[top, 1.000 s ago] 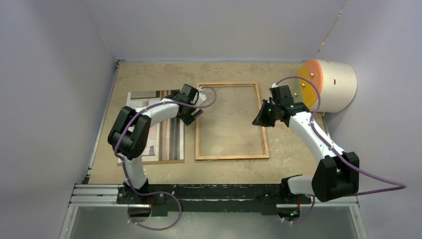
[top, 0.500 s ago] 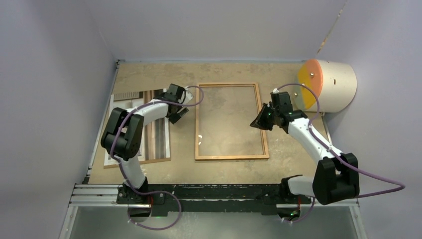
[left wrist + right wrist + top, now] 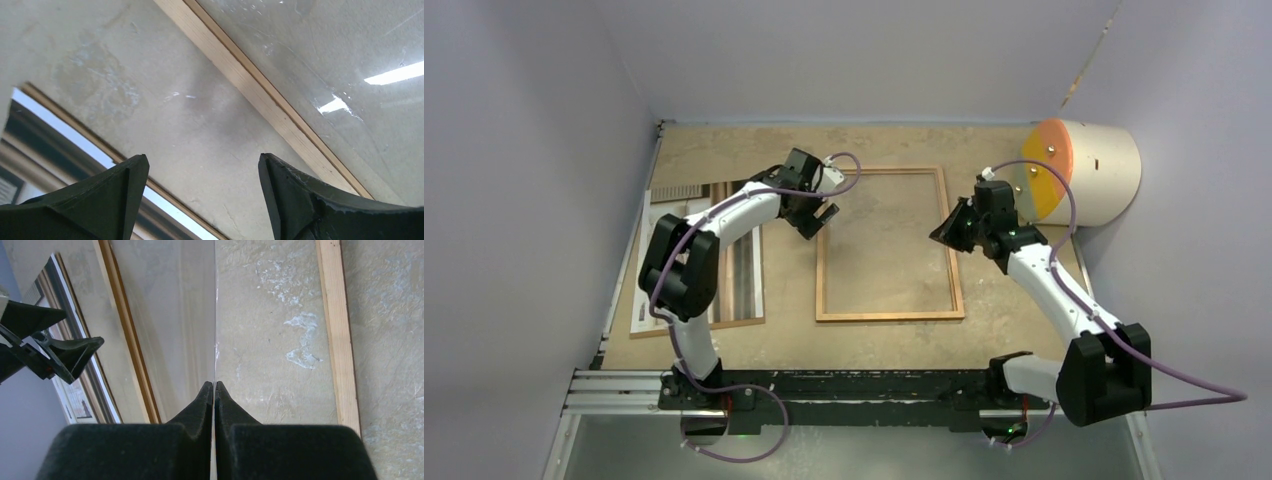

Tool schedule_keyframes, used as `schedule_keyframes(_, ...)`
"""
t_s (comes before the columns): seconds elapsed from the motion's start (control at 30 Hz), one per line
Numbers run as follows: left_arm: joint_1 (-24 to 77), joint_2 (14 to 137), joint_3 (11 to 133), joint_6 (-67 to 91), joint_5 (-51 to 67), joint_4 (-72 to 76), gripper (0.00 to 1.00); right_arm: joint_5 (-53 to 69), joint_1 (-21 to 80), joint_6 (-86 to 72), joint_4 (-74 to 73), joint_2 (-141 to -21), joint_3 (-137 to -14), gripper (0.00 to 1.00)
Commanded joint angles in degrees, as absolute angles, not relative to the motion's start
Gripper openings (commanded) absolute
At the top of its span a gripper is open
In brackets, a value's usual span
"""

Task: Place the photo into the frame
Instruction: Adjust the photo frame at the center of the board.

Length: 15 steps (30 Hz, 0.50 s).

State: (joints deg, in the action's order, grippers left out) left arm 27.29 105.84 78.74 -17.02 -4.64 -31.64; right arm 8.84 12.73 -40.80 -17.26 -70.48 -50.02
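Seen from above, a thin rectangular orange-brown wooden picture frame (image 3: 889,316) lies flat at the middle of a tan tabletop (image 3: 724,150). At its 9 o'clock, just beside it and not in it, lies the large paper photo of a plant by a bright window (image 3: 744,280). The photo rests face up on a plain brown backing board (image 3: 709,325) and is partly hidden by the left arm. The left gripper (image 3: 817,217) hovers over the frame's 9 o'clock rail with its jaws spread wide, holding nothing. The right gripper (image 3: 946,232) sits at the frame's 3 o'clock rail, its jaws clenched on the edge of a clear glass pane (image 3: 200,315). In the right wrist view that pane is nearly edge-on. The step in hand appears to be handling the glass, and the photo is not yet picked up. Whether the pane is going in or coming out cannot be told. Next, the pane probably needs to be settled without slipping. The open left gripper would then have to turn toward 9 o'clock and catch the thin print by an edge.
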Motion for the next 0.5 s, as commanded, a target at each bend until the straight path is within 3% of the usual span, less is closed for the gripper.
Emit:
schedule_keyframes(0.0, 27.5, 107.6, 80.2, -13.7, -0.3, -34.2, 0.85, 9.0, 12.8, -43.3, -10.1, -68.6, -46.1, 0.0)
schedule_keyframes(0.47, 27.8, 108.2, 79.5, -13.9, -1.1, -33.4, 0.83, 19.2, 13.1, -51.4, -1.5, -67.6, -37.3, 0.0)
